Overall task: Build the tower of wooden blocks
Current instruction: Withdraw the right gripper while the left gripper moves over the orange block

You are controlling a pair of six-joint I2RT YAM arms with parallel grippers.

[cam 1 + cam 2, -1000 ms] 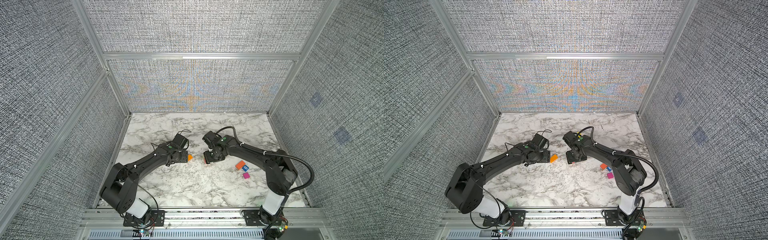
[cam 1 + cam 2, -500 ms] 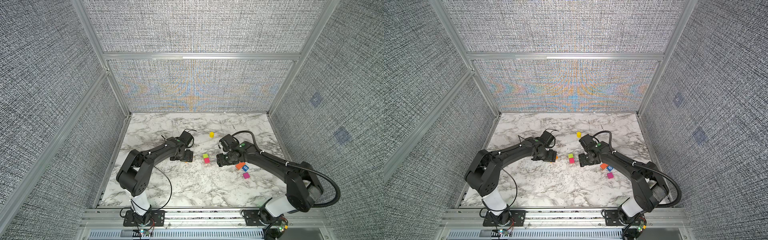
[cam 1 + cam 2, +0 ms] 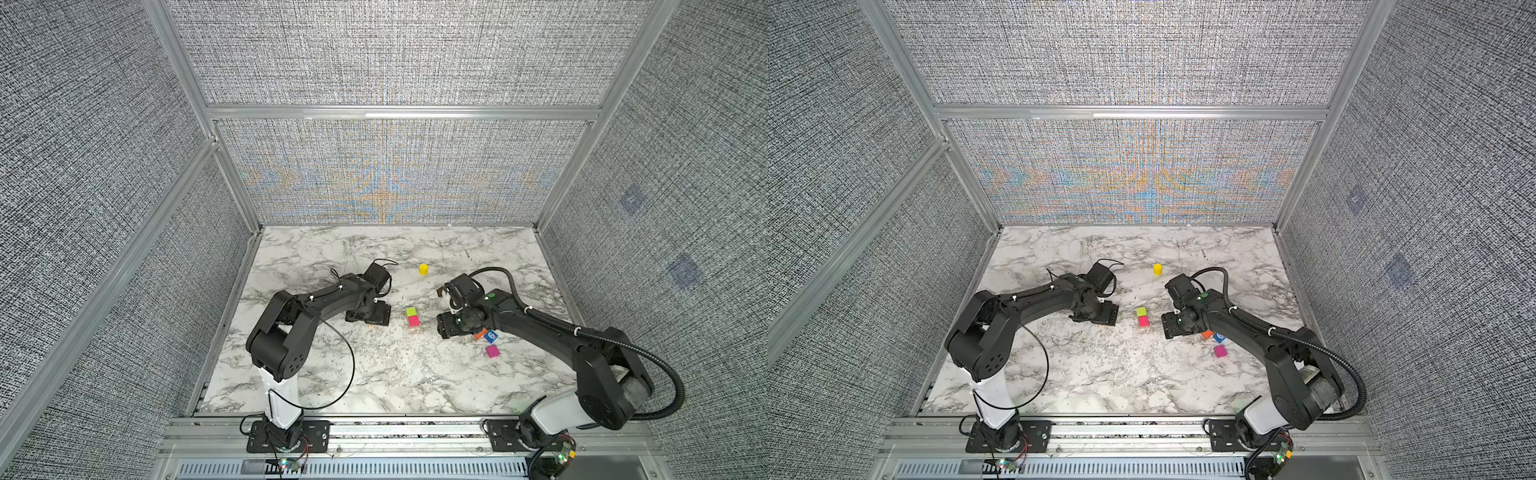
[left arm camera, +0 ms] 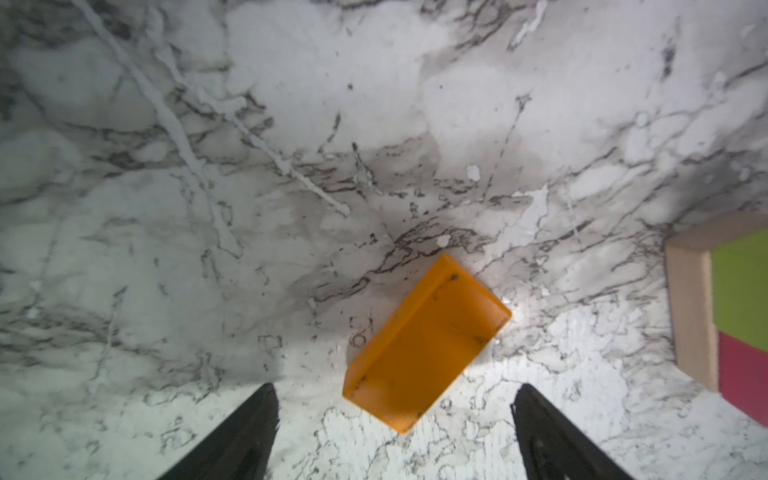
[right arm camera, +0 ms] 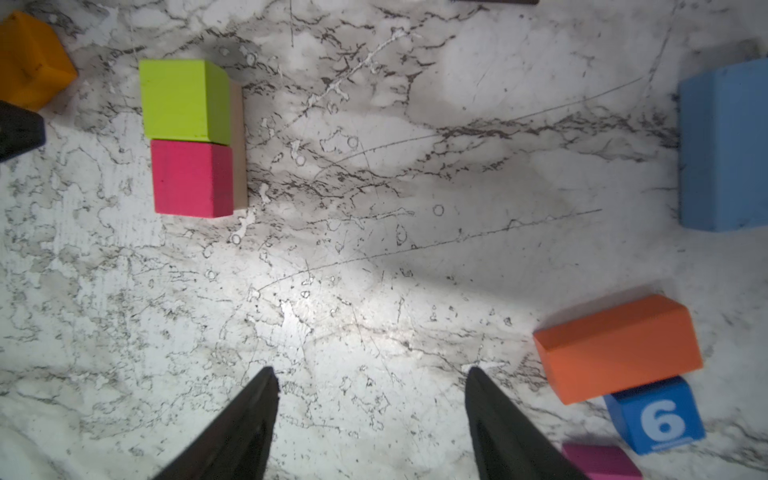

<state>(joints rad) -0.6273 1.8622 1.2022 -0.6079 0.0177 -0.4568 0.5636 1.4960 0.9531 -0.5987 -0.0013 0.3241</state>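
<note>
Marble tabletop [image 3: 374, 374] in a booth with grey fabric walls, both arms bent low over scattered wood blocks.

The left arm folds out from the near rail with its wrist tipped down. The left gripper [image 4: 395, 390] hangs over a yellow-orange brick [image 4: 428, 345], jaws wide and holding nothing. The right arm stretches low toward the middle, and the right gripper [image 5: 372, 372] is spread over bare marble, empty. Between the two grippers sits the tower [image 3: 412, 316], so far a green cube [image 5: 183, 99] and a pink cube [image 5: 191, 178] side by side on a tan brick [image 5: 237, 145]. An orange brick [image 5: 619, 347], a blue cube marked 6 [image 5: 656, 417] and a magenta cube [image 3: 493, 351] lie near the right gripper. The yellow cylinder [image 3: 423, 269] stands apart, toward the back wall.
</note>
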